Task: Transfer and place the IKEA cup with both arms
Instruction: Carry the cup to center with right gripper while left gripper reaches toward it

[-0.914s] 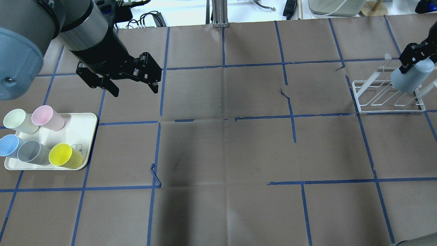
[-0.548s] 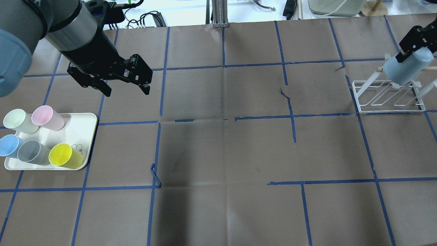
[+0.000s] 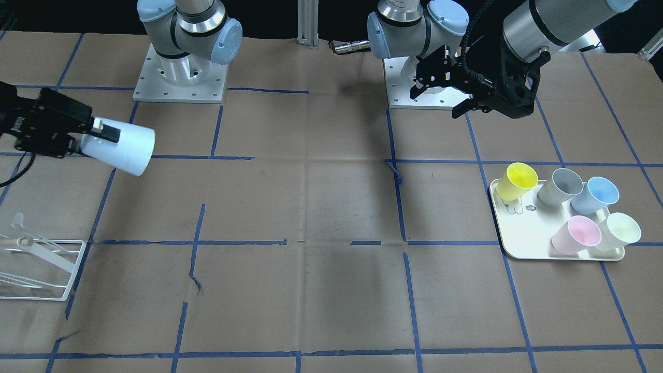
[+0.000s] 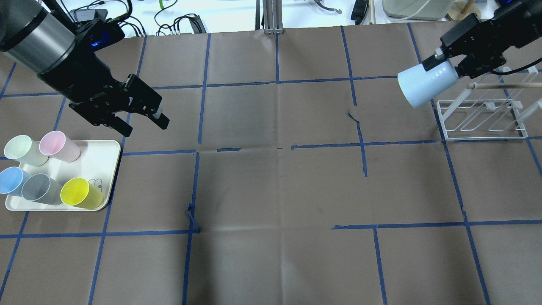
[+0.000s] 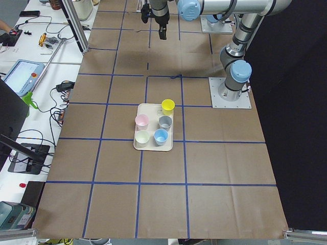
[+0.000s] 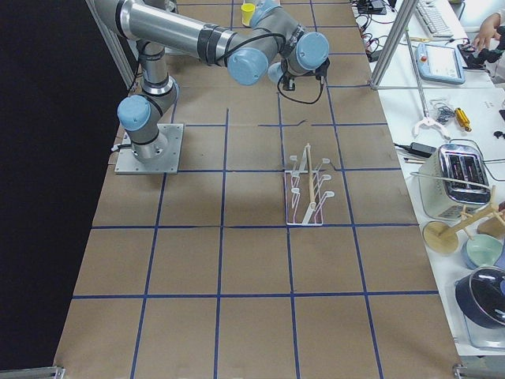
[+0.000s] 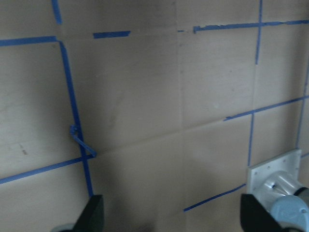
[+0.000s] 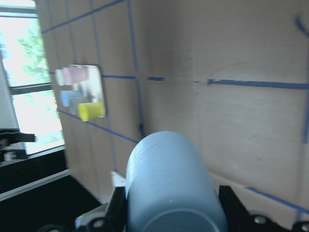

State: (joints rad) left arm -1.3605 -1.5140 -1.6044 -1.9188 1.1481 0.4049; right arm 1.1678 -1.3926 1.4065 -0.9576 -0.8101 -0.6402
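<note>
My right gripper is shut on the pale-blue IKEA cup. It holds the cup slanting down in the air, just left of the white wire rack. The cup's free end points toward the table's middle. In the front-facing view the cup hangs above and behind the rack. The right wrist view shows the cup between the fingers. My left gripper is open and empty, in the air just behind the tray. It also shows in the front-facing view.
The cream tray holds a green cup, a pink cup, a sky-blue cup, a grey cup and a yellow cup. Brown paper with blue tape lines covers the table. Cables and gear lie beyond the far edge.
The right gripper carried the cup from over the rack to the left, tilting it partway. The left gripper moved left and nearer, toward the tray, still open.
</note>
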